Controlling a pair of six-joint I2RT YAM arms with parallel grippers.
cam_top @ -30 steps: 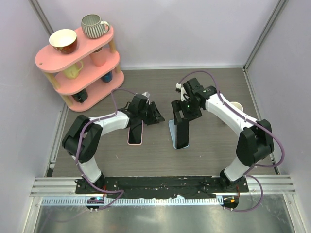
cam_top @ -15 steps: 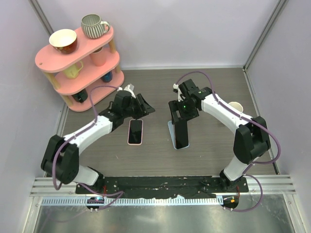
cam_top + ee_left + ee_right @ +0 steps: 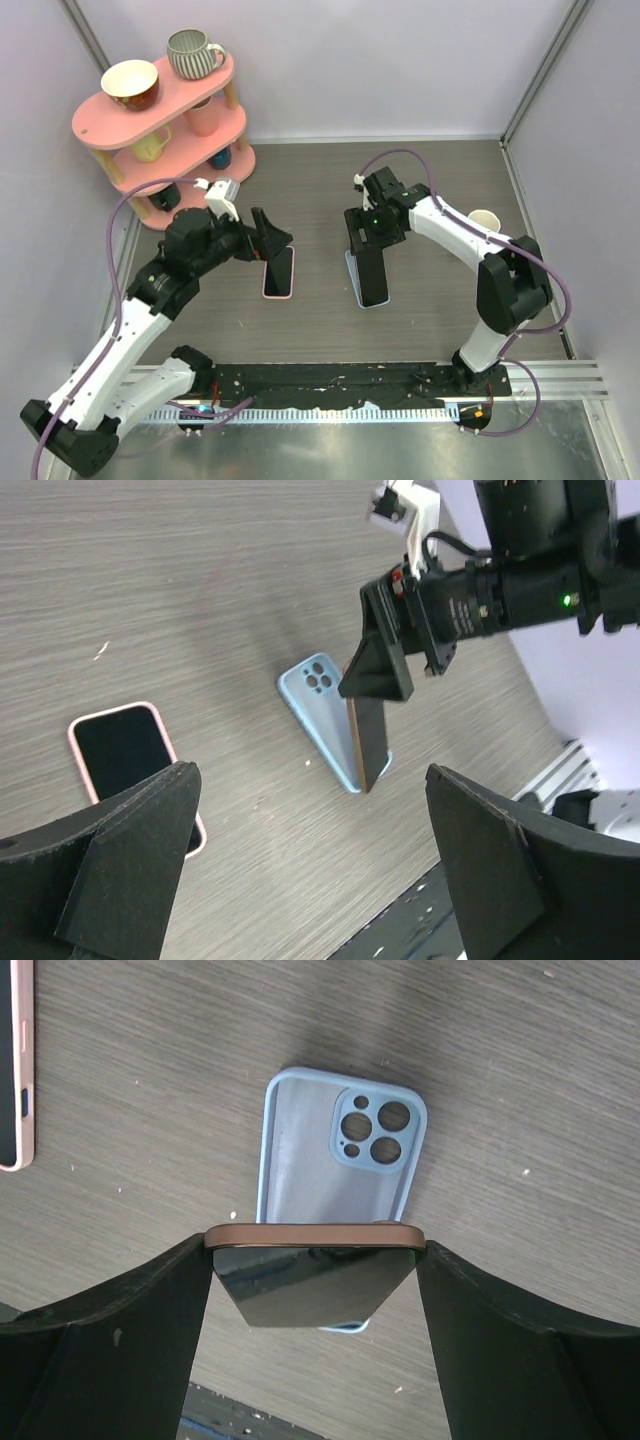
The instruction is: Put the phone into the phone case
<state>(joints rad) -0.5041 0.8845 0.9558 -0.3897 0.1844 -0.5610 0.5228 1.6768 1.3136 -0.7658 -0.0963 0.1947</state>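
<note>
- The phone (image 3: 312, 1275) is clamped at its upper end in the right gripper (image 3: 314, 1245), a finger pressed against each long side. It hangs tilted, with the dark screen facing the camera on the wrist.
- The phone case (image 3: 310, 1160), light blue, lies open side up on the worktop (image 3: 320, 190) directly under the phone. The phone covers its near part and the end with the camera cut-out is bare. I cannot tell whether the phone's lower edge touches the case.
- A second phone in a pink case (image 3: 279, 272) lies flat, screen up, to the left of the blue case and apart from it.
- The left gripper (image 3: 270, 235) hovers over the far end of that pink one, fingers spread wide, holding nothing.
- A pink shelf (image 3: 160, 130) with mugs stands at the far left corner.
- A pale cup (image 3: 486, 220) sits behind the right arm, well apart from the case.
</note>
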